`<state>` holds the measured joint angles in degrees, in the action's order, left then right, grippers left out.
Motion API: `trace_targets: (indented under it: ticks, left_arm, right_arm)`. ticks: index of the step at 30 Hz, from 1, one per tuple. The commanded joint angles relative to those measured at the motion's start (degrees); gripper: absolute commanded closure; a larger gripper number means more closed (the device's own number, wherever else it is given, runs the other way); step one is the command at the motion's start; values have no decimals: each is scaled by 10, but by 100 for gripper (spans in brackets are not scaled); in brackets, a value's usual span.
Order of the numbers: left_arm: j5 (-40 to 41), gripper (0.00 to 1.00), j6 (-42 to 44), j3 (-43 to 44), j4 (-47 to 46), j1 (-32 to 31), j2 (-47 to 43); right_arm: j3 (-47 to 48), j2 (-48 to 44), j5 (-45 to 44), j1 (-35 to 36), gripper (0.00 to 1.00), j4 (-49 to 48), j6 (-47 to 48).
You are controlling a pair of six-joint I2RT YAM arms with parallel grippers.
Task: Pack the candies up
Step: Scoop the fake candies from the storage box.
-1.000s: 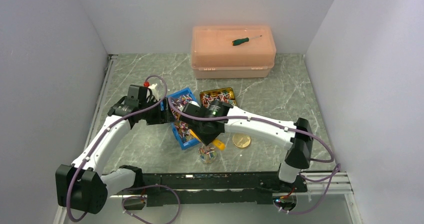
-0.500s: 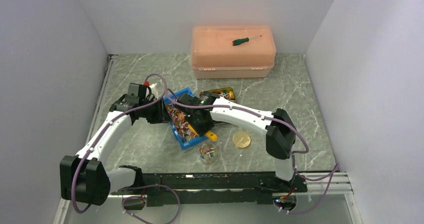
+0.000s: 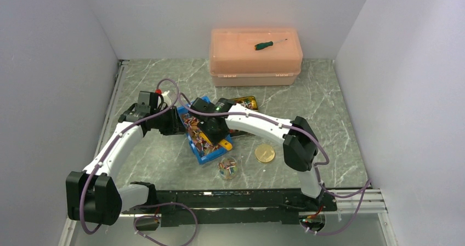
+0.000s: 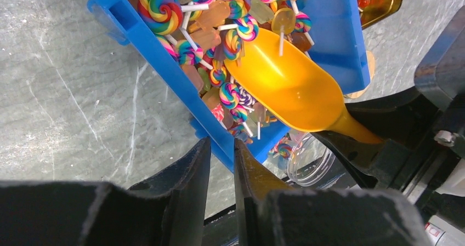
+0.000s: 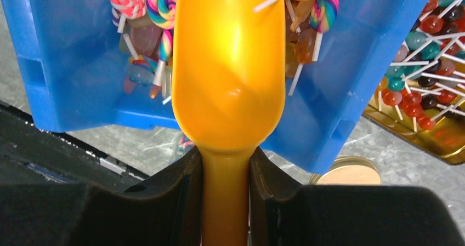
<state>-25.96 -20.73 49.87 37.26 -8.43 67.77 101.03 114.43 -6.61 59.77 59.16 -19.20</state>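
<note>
At nine o'clock of the blue plastic bin [image 4: 137,29], my left gripper [image 4: 220,147] hovers empty above its wall; my right gripper [image 5: 226,169] clamps the orange plastic scoop [image 5: 227,65] by its handle. The swirled candies [image 4: 230,92] heaped inside look light and slippery, best scooped, not pinched.

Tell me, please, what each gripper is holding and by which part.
The right gripper clamps the orange scoop by its handle. The left gripper holds nothing.
</note>
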Motion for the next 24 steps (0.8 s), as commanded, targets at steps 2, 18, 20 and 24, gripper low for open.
trace_targets:
  ticks: [2,18,20,24]
  left_arm:
    - [-27,73,8,4,-22,2,-6]
    - [-30,71,6,3,-25,12,-7]
    - [-28,70,6,3,-25,13,-7]
    - [-23,69,6,3,-24,15,-8]
  right_arm:
    - [-41,-10,-38,-4,100,-131,15]
    - [-195,-124,-97,29,100,-225,21]
    - [-198,-130,-102,35,100,-223,20]
    - [-210,-143,-104,42,100,-222,16]
